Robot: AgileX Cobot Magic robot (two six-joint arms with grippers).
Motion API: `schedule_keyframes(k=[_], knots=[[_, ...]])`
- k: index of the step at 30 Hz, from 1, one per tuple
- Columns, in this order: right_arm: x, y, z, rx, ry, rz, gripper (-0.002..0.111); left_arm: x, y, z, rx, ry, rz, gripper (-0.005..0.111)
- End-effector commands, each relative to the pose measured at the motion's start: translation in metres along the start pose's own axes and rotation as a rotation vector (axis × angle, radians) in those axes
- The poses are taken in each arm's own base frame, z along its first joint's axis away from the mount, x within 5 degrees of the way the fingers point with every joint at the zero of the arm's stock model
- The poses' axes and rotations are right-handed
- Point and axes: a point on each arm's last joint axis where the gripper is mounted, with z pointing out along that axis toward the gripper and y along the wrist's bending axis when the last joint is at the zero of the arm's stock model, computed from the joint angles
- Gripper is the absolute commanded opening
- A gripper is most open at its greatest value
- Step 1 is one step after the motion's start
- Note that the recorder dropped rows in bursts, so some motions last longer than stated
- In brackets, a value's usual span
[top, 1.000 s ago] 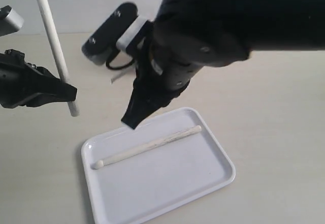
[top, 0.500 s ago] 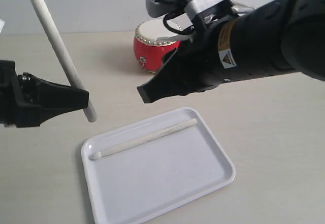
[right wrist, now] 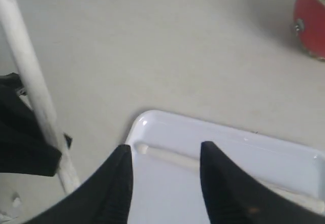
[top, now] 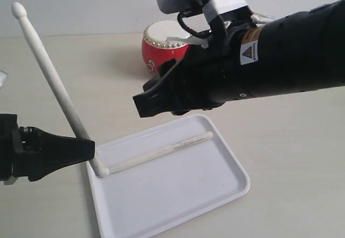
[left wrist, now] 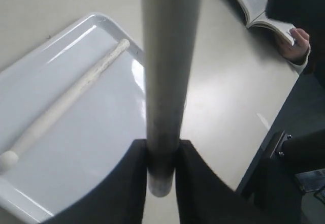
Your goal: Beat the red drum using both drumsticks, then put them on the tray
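The red drum (top: 161, 52) (right wrist: 311, 23) stands at the back of the table, half hidden by my right arm. One drumstick (top: 161, 151) (left wrist: 71, 97) lies slantwise in the white tray (top: 215, 195) (left wrist: 91, 132) (right wrist: 264, 148). My left gripper (top: 89, 149) (left wrist: 161, 148) is shut on the other drumstick (top: 51, 81) (left wrist: 167, 56) (right wrist: 30, 87). That stick stands steeply tilted, its lower end at the tray's far-left corner beside the lying stick's tip. My right gripper (top: 141, 104) (right wrist: 166, 150) hangs open and empty above the tray's far edge.
Pale tabletop (top: 291, 141) surrounds the tray. In the left wrist view the table's edge (left wrist: 264, 127) runs close by, and over the tabletop a person's hand (left wrist: 297, 43) holds an open book (left wrist: 256, 5).
The left gripper has come nearer the exterior camera, bringing the held stick's lower end to the tray corner. The right arm has risen a little, its gripper now open wider.
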Motion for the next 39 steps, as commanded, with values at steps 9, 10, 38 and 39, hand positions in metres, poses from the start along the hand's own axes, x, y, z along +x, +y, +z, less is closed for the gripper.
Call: schedule_keyframes(k=[9,10,38,39], knots=[[-0.005,0.026,0.005,-0.296,0.007,-0.037,0.046,-0.001,-0.006,-0.001,0.068,-0.045,-0.024,0.000],[-0.006,0.028,0.007,-0.309,0.009,-0.051,0.049,0.000,-0.006,-0.001,0.068,-0.044,-0.011,0.000],[-0.035,0.039,0.075,-0.404,0.106,-0.059,0.016,0.001,-0.006,-0.001,0.064,-0.027,0.081,0.000],[-0.034,0.040,0.075,-0.409,0.108,-0.055,0.008,0.001,-0.006,-0.001,0.064,-0.027,0.081,0.000]])
